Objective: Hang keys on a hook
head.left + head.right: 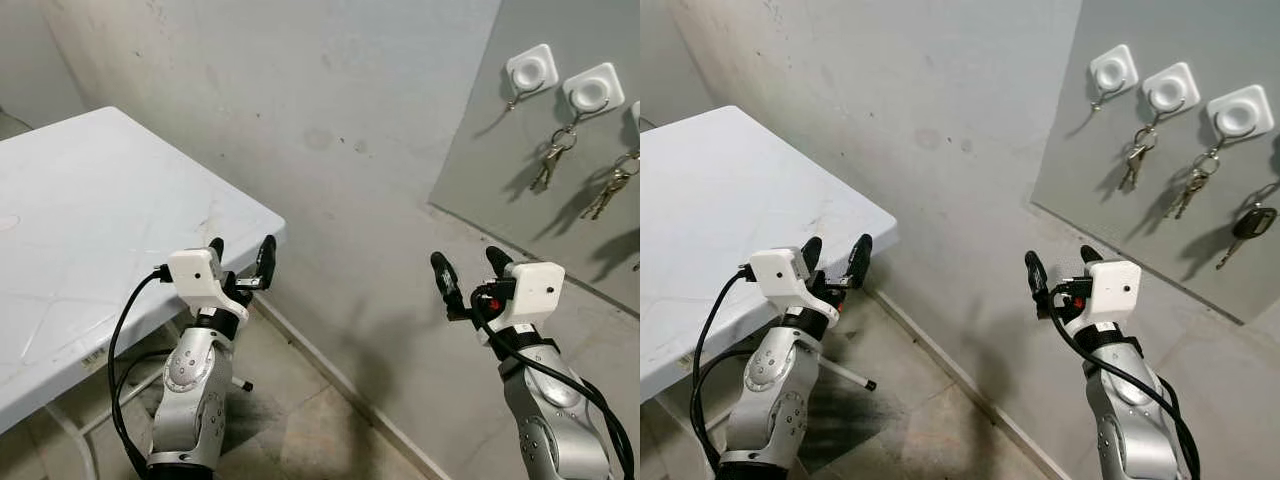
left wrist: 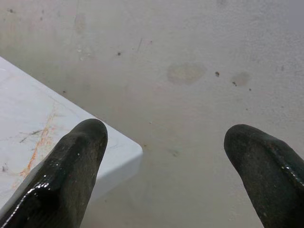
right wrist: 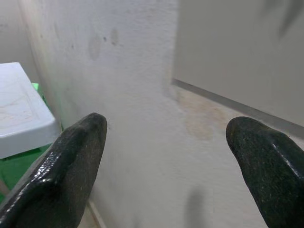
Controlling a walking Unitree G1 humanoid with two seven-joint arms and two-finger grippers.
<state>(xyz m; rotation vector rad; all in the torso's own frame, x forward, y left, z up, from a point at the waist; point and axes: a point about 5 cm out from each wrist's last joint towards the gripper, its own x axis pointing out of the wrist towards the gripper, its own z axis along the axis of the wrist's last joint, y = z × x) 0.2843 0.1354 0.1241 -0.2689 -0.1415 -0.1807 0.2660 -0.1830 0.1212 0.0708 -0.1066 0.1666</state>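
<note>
1. Four white square hooks sit in a row on a grey wall panel (image 1: pixel 1160 200), high on the robot's right. The first hook (image 1: pixel 1113 72) carries nothing. The second hook (image 1: pixel 1170 90) holds a bunch of keys (image 1: pixel 1133 160). The third hook (image 1: pixel 1238 111) holds a second bunch (image 1: pixel 1190 187). A dark car key (image 1: pixel 1248 224) hangs from the fourth, at the picture's edge.

2. The right hand (image 1: pixel 1060 270) is raised in front of the robot, below the panel and well apart from the hooks. Its two black fingers are spread wide with nothing between them.

3. The left hand (image 1: pixel 240 260) is raised over the corner of a white desk (image 1: pixel 90 200), on the robot's left. Its fingers are also spread and hold nothing.

4. No keys can be seen on the part of the desk that is in view. The only keys visible are those already on the hooks.

5. The wall (image 1: pixel 330 140) behind is pale, rough plaster with small stains. The floor (image 1: pixel 300 420) below is tiled.

6. Likely risk: with both hands empty, a reach towards the free hook could brush the neighbouring bunch and knock it off. The hooks are small and sit close together, so a key ring could also miss the hook's tip and drop to the floor.
</note>
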